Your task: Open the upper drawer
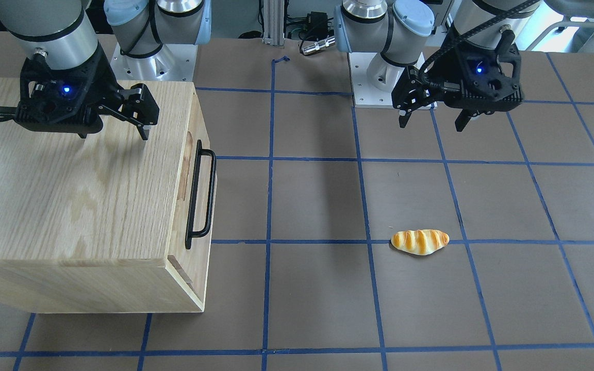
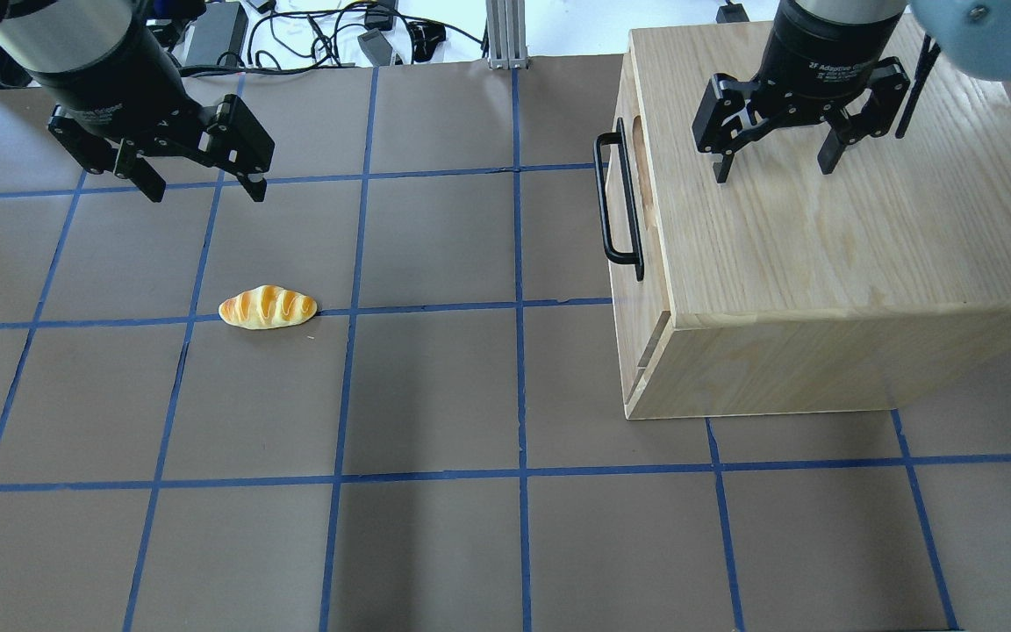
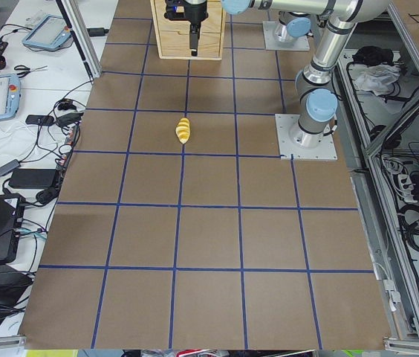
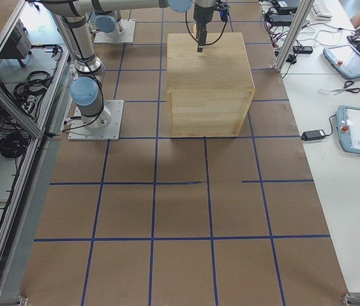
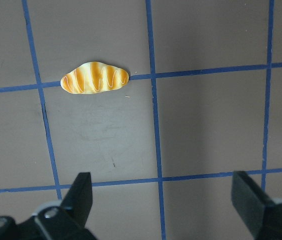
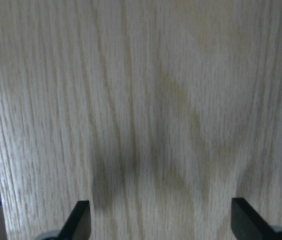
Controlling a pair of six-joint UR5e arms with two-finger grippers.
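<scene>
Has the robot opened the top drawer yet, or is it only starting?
Nothing is done yet: the upper drawer sits shut, its front flush with the cabinet. In hand: the right gripper hovers over the cabinet top with jaws open, not at the black handle. The left gripper hangs open over the table, away from the bread roll. Left to do: reach the handle, grip it and pull.

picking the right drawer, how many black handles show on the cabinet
1: the black bar handle on the upper drawer, near the front's top edge. A lower one could be hidden beneath it in these steep views.
</scene>
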